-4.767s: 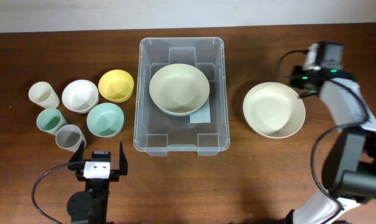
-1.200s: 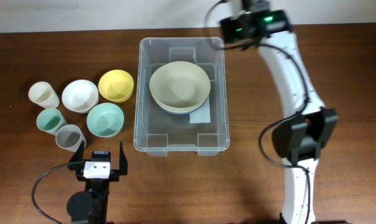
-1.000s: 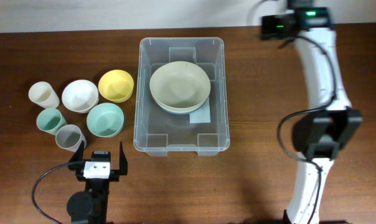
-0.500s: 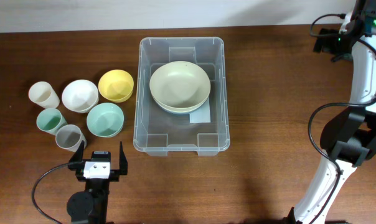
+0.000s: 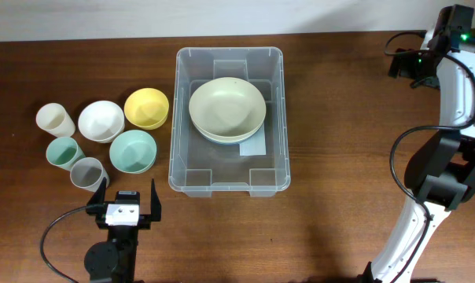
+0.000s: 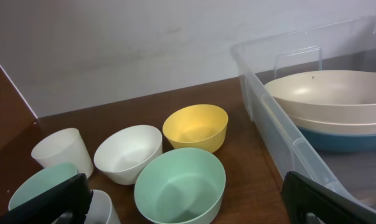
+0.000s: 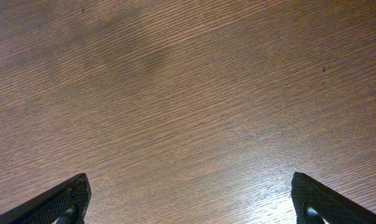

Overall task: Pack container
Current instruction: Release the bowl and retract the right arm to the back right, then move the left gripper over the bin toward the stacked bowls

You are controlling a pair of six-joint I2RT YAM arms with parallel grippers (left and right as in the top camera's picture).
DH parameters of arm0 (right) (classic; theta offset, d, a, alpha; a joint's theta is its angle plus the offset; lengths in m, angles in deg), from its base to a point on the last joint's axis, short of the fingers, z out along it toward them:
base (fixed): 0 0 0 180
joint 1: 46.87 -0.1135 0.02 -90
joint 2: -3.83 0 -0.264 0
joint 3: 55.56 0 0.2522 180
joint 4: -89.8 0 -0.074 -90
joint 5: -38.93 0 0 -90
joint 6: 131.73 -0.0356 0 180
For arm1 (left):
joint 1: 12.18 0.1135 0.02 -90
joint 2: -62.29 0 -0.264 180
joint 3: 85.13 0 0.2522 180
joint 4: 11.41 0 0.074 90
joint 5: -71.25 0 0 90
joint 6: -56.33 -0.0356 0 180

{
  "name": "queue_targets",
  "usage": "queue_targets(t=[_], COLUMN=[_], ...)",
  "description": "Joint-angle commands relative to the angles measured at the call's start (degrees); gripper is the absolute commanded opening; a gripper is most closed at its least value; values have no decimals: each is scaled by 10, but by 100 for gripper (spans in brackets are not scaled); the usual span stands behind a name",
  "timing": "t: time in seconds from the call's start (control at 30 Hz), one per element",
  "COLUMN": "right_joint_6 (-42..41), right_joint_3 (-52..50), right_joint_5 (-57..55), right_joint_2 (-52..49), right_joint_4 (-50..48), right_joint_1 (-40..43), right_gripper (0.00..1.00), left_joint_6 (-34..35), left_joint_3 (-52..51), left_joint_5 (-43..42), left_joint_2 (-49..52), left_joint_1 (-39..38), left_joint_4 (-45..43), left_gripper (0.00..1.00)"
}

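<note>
1. Overhead view: the container [image 5: 174, 118] is sitting in the upper middle of the frame on the wooden table [image 5: 340, 196], with its long side running top to bottom.
   - In its upper half two stacked cream bowls are resting on top of another bowl. A white label [image 5: 255, 148] is showing at the bowls' lower right.
   - To the left, apart from the container, six pieces are standing in a cluster. A yellow bowl [image 5: 146, 108], a white bowl [image 5: 101, 120] and a cream cup [image 5: 55, 119] are lining the top. A mint bowl [image 5: 133, 151], a teal cup [image 5: 64, 152] and a grey cup [image 5: 87, 173] are sitting below them.
   - My left gripper [image 5: 128, 195] is hovering at the lower left, just below the grey cup, with its jaws spread wide and gripping nothing.
   - My right gripper [image 5: 403, 64] is reaching into the upper right corner, well apart from the container.

2. Left wrist view: my fingers [image 6: 45, 202] are showing in both lower corners, wide apart, with nothing between them.
   - The mint bowl is sitting nearest, in the lower middle, with the yellow and white bowls behind it.
   - The container is filling the right side, and two stacked cream bowls are resting on a blue bowl [image 6: 337, 138].

3. Right wrist view: my fingers [image 7: 63, 199] are peeking from both lower corners, spread wide over bare wood and holding nothing.
</note>
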Motion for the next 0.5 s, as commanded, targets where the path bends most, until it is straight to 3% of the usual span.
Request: queue_targets(t=[0.0,0.13,0.37,0.47], right_joint_6=[-7,-7,-7,-7], right_joint_3=[-5,-5,-5,-5], right_joint_5=[5,5,5,5], right_joint_2=[10,10,10,10], right_joint_4=[-4,-3,-4,-3], right_joint_1=[0,0,0,0], right_gripper=[99,99,99,99], left_joint_6=[-7,-13,-20,-17], left_joint_3=[-4,-4,6,54], left_joint_5=[-6,-24,-66,-114], left_joint_2=[-4,-4,4,44], left_joint_1=[-2,-2,-2,-2], left_joint_4=[-13,-54,-299,-286], left_gripper=[100,100,100,100])
